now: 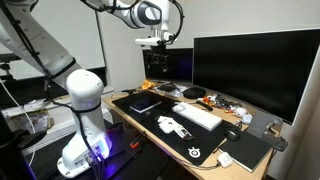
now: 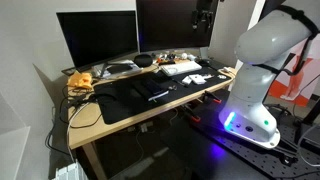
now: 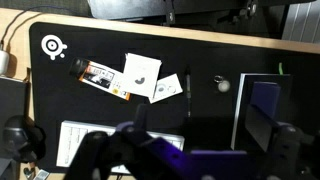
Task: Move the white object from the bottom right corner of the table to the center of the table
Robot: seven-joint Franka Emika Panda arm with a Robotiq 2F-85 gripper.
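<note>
The small white object (image 1: pixel 225 158) lies at the near right corner of the table (image 1: pixel 150 128), beside a dark notebook. In the wrist view a pale item at the left edge (image 3: pixel 5 62), next to the mat's logo, may be the same object. My gripper (image 1: pixel 160 40) hangs high above the far end of the desk, well away from the object, and also shows in an exterior view (image 2: pixel 203 15). In the wrist view its dark fingers (image 3: pixel 198 140) stand wide apart with nothing between them.
A white keyboard (image 1: pixel 197 115) lies mid-desk. A larger white item with dark marks (image 1: pixel 172 125) lies beside it, seen too in the wrist view (image 3: pixel 142 72). A big black monitor (image 1: pixel 255 65) stands at the back. A dark notebook (image 1: pixel 248 150) and small gadgets crowd the desk.
</note>
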